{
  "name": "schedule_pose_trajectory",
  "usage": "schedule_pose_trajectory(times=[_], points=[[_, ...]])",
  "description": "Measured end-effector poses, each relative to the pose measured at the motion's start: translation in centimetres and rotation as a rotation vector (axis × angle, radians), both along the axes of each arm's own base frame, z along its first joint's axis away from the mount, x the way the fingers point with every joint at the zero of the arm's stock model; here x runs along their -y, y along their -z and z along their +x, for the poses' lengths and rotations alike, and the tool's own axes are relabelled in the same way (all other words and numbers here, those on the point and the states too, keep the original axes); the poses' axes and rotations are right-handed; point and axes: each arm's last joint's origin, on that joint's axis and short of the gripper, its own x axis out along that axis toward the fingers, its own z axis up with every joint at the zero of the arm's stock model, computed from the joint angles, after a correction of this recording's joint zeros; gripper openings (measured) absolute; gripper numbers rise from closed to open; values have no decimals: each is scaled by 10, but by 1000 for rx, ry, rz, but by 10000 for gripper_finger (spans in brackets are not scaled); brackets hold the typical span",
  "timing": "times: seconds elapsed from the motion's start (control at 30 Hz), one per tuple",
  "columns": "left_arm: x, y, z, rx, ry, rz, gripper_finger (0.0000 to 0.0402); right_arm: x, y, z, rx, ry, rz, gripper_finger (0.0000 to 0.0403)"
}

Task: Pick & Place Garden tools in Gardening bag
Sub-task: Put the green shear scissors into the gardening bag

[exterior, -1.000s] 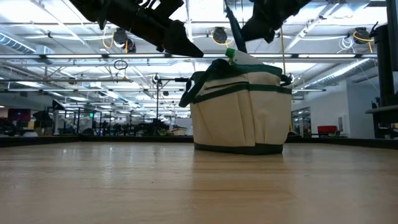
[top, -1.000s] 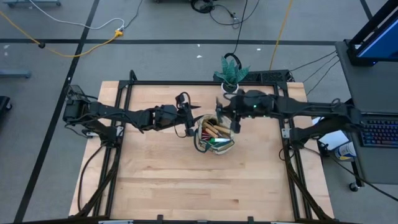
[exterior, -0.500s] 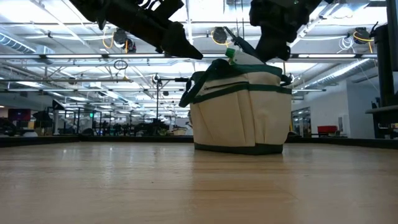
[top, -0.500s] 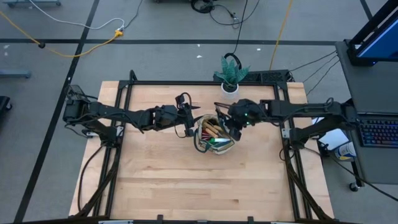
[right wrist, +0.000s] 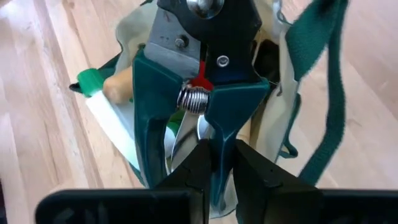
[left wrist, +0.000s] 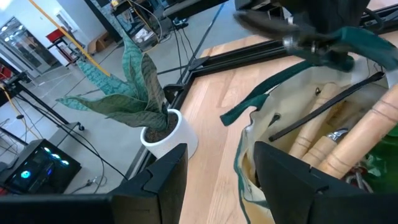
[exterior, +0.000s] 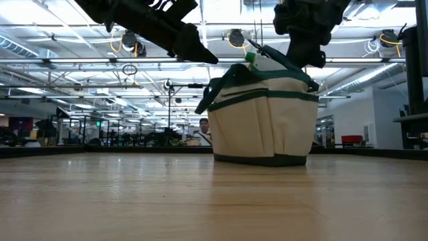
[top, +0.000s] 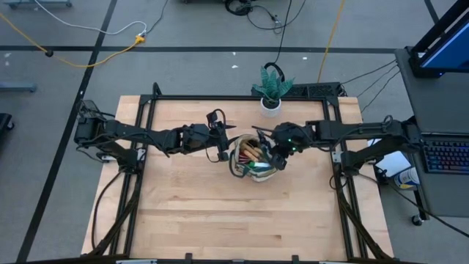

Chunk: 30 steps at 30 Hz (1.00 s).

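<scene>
Pruning shears (right wrist: 199,81) with dark teal handles and steel blades hang blades-up over the tan canvas bag (top: 253,163) at table centre; stiff, fairly heavy, probably slick, so best held by the handles. Right gripper (right wrist: 216,163) pinches one handle narrowly. Left gripper (left wrist: 217,168), at the bag's nine o'clock, stands part open and empty, near wooden tool handles (left wrist: 348,140).

Grey floor (top: 183,29) around the wooden table (top: 190,220) (yellow cable (top: 80,57) beyond it), ceiling lights (exterior: 130,41) blazing overhead.
</scene>
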Motion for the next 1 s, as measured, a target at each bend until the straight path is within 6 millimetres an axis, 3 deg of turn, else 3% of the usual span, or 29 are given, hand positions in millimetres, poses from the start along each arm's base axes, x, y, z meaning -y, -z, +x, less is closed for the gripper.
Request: schedule_pose_trajectory(times=[0.33, 0.77, 1.0], points=[[0, 0, 0, -1, 0, 1, 188, 1, 20, 15, -75, -3, 2, 36], [0, 0, 0, -1, 0, 1, 188, 18, 29, 17, -121, 59, 7, 42], [2, 4, 0, -41, 91, -25, 188, 18, 27, 17, -108, 13, -24, 85]])
